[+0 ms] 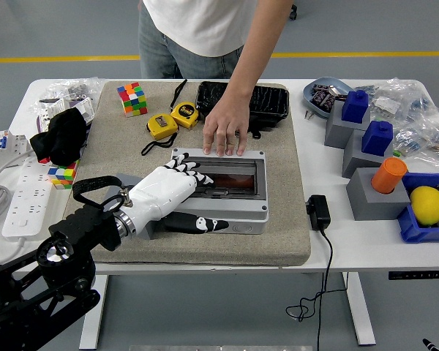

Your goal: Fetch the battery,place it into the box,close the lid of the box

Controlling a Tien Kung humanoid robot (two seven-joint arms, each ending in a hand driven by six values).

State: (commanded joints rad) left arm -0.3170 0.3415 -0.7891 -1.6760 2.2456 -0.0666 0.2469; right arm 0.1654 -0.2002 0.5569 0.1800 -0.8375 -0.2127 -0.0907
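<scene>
On the felt mat (278, 219) at the middle of the worktop (351, 241) sits the grey junction box (223, 186), and its lid (223, 177) now lies flat over the body, so the closing step looks all but done. Through the lid's clear window a reddish shape shows inside; I take it for the battery (230, 178), though the cover dulls it too much to be sure.

From the left side, the robot's left hand (164, 194) reaches in on its black arm, palm down, white fingers (190, 170) spread loosely across the lid's left end, touching it, thumb stretched along the box's front wall. It grips nothing. From the far side, a person's hand (225, 131) presses flat on the lid's back edge, fingers on the rim.

What seems left, by my reckoning, is a firm downward push so the lid seats fully along the front edge; whether it is latched I cannot tell from where I stand. The robot's right arm is nowhere to be seen.
</scene>
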